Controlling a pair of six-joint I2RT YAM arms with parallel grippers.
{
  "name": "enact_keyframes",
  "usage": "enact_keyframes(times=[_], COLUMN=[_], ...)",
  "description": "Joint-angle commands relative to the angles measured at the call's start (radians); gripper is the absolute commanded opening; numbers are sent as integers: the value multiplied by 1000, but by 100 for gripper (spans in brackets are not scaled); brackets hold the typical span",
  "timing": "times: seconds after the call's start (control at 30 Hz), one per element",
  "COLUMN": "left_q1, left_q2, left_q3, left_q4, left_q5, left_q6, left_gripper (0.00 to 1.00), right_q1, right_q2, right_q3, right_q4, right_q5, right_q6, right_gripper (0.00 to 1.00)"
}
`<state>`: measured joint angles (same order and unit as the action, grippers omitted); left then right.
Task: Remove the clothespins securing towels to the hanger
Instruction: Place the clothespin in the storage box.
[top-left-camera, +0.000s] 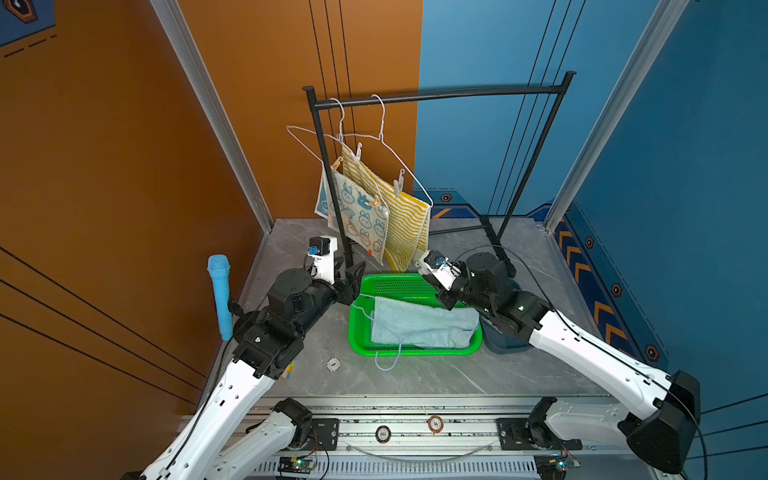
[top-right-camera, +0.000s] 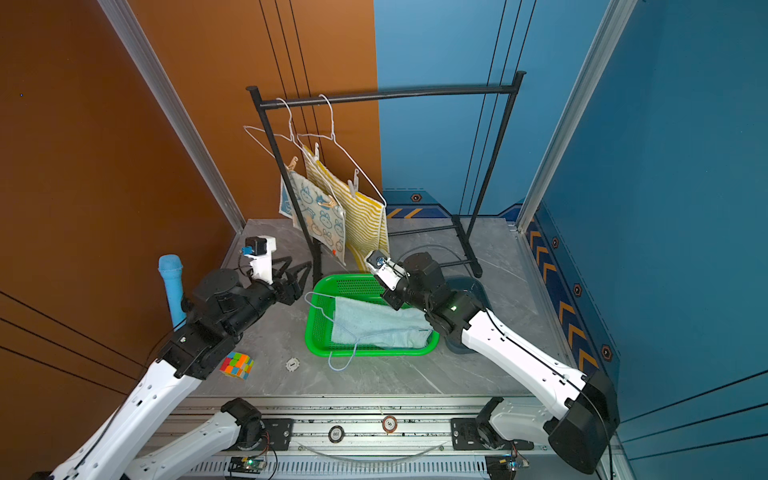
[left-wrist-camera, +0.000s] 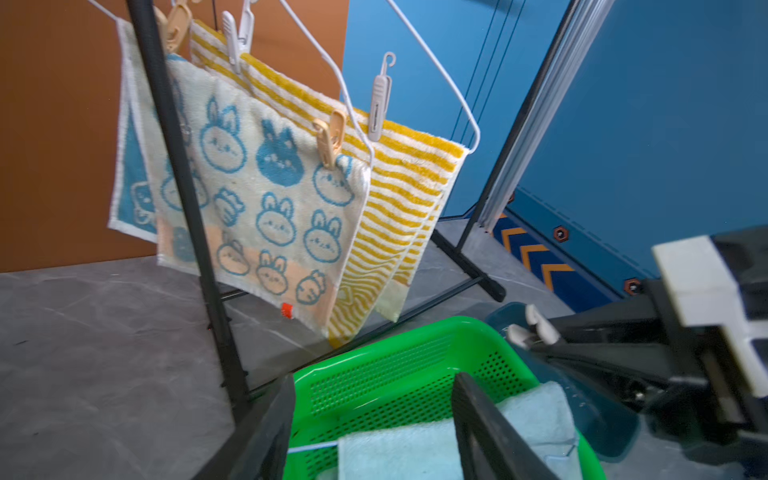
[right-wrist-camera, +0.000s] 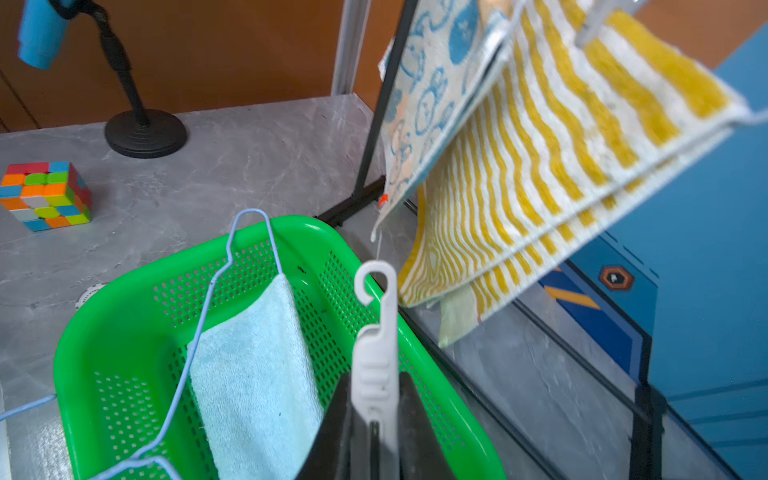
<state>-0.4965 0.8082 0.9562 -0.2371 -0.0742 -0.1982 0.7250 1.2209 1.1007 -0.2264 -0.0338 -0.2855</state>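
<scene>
The right gripper (right-wrist-camera: 374, 419) pinches a white clothespin (right-wrist-camera: 376, 353) by the end away from its hook, over the edge of the green basket (right-wrist-camera: 299, 222) holding the blue-green towel (right-wrist-camera: 253, 374); the left gripper (left-wrist-camera: 374, 419) hangs spread and empty beside the basket's rim. Tan clothespins (left-wrist-camera: 330, 137) clamp the bunny towel (left-wrist-camera: 270, 199) and white ones the striped towel (left-wrist-camera: 407, 195) on slanted wire hangers (left-wrist-camera: 436, 70). The thin grip could let the pin twist free, and a hard pull may swing a hanger or slide a towel off.
</scene>
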Motion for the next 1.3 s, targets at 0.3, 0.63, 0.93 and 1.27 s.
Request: enact_keyframes(times=[0.3,0.63,0.93,1.27], left_q1=[24,71,92,93], left_q2=[-107,-126,-102,-96], left_q3=[-258,-404,-474,-474], left_q4=[67,180,282,282], left_q5=[-202,-212,-203,-194], left_q6=[186,284,255,259], left_gripper=[63,62,61,61], right_q1=[-298,-563,-607,-627], right_q2=[-157,-45,149,270], right_q3=[-94,-209,-231,-227], right_q4=[-281,-270,-208,-162], right_q5=[90,-60,39,96], right_q6=[395,549,544,527], right_gripper=[0,0,0,18])
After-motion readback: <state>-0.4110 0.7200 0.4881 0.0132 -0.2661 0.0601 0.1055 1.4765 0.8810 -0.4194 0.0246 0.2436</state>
